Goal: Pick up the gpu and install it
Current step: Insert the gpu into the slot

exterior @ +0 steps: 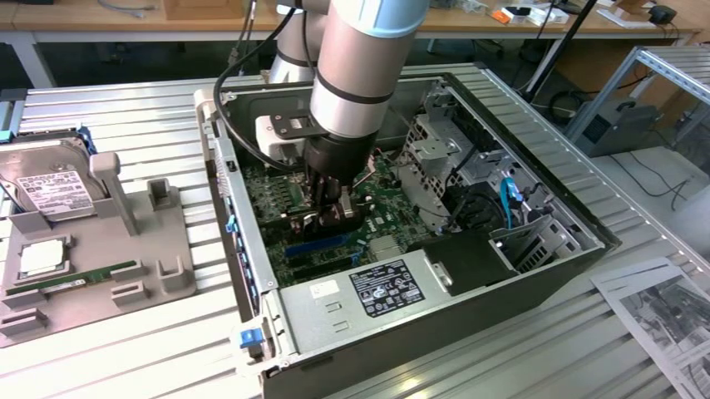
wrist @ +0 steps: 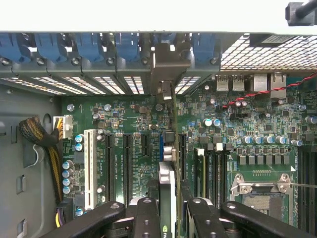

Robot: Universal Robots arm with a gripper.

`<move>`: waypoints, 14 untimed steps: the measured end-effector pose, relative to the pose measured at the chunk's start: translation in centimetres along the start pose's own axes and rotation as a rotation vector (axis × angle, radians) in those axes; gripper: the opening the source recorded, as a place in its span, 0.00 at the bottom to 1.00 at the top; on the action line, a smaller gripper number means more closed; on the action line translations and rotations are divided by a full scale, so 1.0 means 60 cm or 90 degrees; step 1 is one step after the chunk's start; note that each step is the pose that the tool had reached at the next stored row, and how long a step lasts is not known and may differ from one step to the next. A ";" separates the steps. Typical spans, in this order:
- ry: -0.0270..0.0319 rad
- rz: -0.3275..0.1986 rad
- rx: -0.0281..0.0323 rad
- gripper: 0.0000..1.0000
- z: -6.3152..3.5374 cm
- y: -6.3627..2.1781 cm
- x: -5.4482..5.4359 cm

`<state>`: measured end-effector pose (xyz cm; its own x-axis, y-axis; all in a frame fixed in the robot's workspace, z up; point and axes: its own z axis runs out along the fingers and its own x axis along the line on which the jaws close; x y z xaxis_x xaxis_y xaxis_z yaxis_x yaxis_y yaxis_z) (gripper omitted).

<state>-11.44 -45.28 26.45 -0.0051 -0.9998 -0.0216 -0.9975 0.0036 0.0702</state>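
Black and thin, with a silver metal bracket at one end, the long flat gpu [wrist: 167, 178] stands on edge deep inside the open grey metal computer case [exterior: 332, 332], which lies on its side on the ribbed aluminium counter [exterior: 145, 349]. The robot's dark-fingered gripper [wrist: 172, 210] is closed on the card's upper edge, one finger on each face. In the exterior view the arm reaches straight down into the case, and the gripper [exterior: 332, 212] sits just above the green motherboard [wrist: 129, 119]. From the wrist view the card runs in line with the long blue expansion slot [wrist: 161, 141], and its bracket end reaches the row of slotted rear openings beneath the blue plastic clips [wrist: 89, 47]. I cannot tell whether the card's contacts have entered the slot or only hover over it. To my eye this is the seating step, and doing it well means keeping the card upright and parallel to the slot, with the bracket tucked against the rear wall. The push should be square and even, so that neither end goes in ahead of the other. Any tilt could jam the edge or strain the board. Well apart, on the exterior view's left, a grey plastic fixture [exterior: 166, 274] carries a silver hard drive [exterior: 45, 187] and a narrow green memory stick [exterior: 78, 278].
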 end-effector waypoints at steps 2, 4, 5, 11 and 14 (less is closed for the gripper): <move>0.0000 0.000 0.0000 0.27 0.000 0.000 0.000; 0.0000 0.000 0.0000 0.27 0.000 0.000 0.000; 0.0000 0.000 0.0000 0.27 0.000 0.000 0.000; -0.0001 0.000 0.0000 0.27 0.000 0.000 0.002; -0.0001 0.000 0.0000 0.27 0.000 0.000 0.004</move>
<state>-11.44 -45.50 26.44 -0.0051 -0.9998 -0.0217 -0.9975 0.0036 0.0701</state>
